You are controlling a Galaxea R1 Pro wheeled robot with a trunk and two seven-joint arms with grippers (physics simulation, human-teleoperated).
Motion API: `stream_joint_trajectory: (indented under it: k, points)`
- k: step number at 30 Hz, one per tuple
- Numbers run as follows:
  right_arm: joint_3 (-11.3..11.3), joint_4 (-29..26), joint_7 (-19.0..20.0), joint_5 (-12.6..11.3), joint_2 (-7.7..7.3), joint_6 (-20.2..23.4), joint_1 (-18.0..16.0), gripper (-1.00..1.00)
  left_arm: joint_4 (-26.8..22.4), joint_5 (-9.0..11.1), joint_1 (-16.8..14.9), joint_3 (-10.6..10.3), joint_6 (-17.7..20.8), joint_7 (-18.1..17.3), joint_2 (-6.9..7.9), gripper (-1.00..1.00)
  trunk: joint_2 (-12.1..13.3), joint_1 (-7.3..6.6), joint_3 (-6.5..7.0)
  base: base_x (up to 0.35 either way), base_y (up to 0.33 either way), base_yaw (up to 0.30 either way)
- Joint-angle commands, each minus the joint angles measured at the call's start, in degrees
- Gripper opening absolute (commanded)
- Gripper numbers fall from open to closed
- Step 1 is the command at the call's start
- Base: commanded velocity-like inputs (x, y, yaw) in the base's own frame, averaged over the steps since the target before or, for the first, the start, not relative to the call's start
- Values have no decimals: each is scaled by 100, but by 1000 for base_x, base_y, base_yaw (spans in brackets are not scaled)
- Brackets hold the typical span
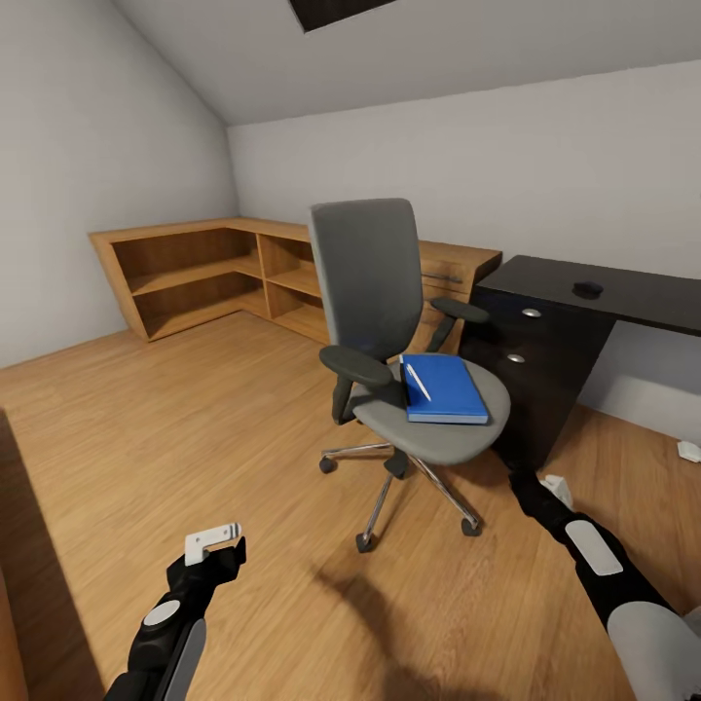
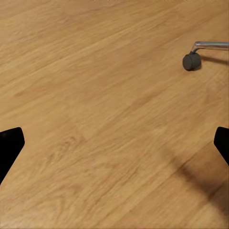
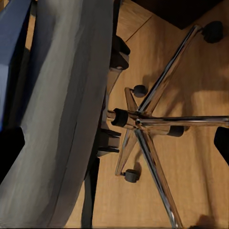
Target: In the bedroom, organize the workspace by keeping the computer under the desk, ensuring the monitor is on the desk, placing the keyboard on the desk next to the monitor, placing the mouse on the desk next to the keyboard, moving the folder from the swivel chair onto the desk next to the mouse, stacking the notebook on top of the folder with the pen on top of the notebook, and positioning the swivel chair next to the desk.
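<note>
Folder (image 1: pixel 445 387), bright blue, flat on swivel chair (image 1: pixel 389 331), pen (image 1: pixel 417 381) atop.

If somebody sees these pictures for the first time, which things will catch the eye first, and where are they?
The grey swivel chair stands in the middle of the wood floor, and the bright blue folder lies on its seat with the white pen on top. Just to its right is the glossy black desk, with a small dark object on it. Behind the chair, low wooden shelves run along the walls.
</note>
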Motion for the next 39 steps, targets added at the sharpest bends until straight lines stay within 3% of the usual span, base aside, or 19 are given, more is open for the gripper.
stream_joint_trajectory:
  k: [1, 13, 29, 39]
  points:
    - [-25, 3, 92, -37, 12, 106, -2, 100, -8, 60, -2, -1, 24, 32, -3, 100, -2, -1, -5, 0, 0, 0]
    - [-36, 22, 791, -6, 210, 187, 14, 100, -3, 56, -2, -101, 22, 28, -4, 100, -2, -1, -5, 1, 0, 0]
    - [-36, 25, 803, -3, 255, 180, 61, 100, -2, 60, -2, -128, 27, 23, 14, 100, -2, -1, -5, 253, 0, 3]
    - [-35, 25, 791, 4, 273, 169, 61, 100, -6, 60, -2, -116, 34, 49, 14, 100, -2, -1, -5, 54, 0, 215]
